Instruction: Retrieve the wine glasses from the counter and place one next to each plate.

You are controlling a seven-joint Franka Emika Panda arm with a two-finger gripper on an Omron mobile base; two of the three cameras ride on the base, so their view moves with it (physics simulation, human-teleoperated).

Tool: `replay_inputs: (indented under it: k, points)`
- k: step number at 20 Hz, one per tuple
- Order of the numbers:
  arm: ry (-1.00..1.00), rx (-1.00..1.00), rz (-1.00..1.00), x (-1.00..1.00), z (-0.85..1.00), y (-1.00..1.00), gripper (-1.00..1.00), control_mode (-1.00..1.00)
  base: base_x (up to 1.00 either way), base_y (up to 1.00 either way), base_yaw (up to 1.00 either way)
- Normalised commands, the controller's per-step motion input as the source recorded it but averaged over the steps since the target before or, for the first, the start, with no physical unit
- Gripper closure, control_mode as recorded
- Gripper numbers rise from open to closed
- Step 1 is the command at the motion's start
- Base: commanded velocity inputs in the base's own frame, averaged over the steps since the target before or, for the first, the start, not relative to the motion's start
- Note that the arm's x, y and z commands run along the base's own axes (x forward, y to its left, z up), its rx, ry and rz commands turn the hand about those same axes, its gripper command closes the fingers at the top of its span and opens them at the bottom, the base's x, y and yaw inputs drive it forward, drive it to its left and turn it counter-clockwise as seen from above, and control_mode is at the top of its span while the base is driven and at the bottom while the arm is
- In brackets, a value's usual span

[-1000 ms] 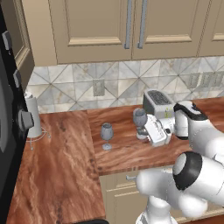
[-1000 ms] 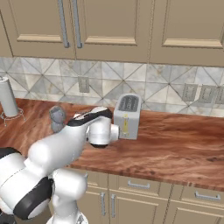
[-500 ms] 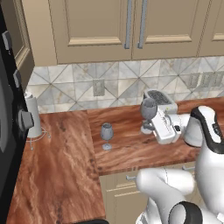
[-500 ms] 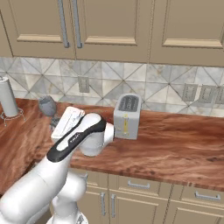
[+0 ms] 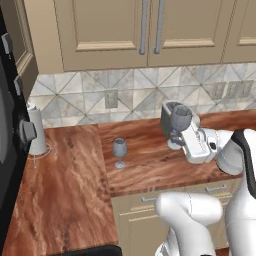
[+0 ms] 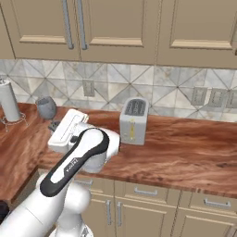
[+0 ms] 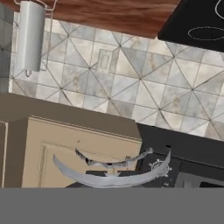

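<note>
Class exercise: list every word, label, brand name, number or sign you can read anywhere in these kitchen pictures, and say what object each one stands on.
No readable text anywhere.
Toaster: front strip bears marks too small to read.
Wall outlets: plain, no lettering.
Black appliance: knobs without legible markings.
Cooktop: oval ring outlines, no words or numbers.
Wine glass in the gripper and wine glass on the counter: unmarked.

Two base cameras behind the arm, one on the hand.
Both base views look down over the counter (image 5: 150,165) and toaster (image 6: 133,121); hand view sits upside-down facing the backsplash (image 7: 109,83).
</note>
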Motion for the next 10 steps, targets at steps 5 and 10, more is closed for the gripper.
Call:
replay_inputs:
  k: [5,10]
  points:
    - [0.00,0.00,0.00,0.00,0.00,0.00,1.00,1.00,-0.75,-0.58,-0.11]
    - [0.00,0.00,0.00,0.00,0.00,0.00,1.00,1.00,-0.39,-0.46,-0.64]
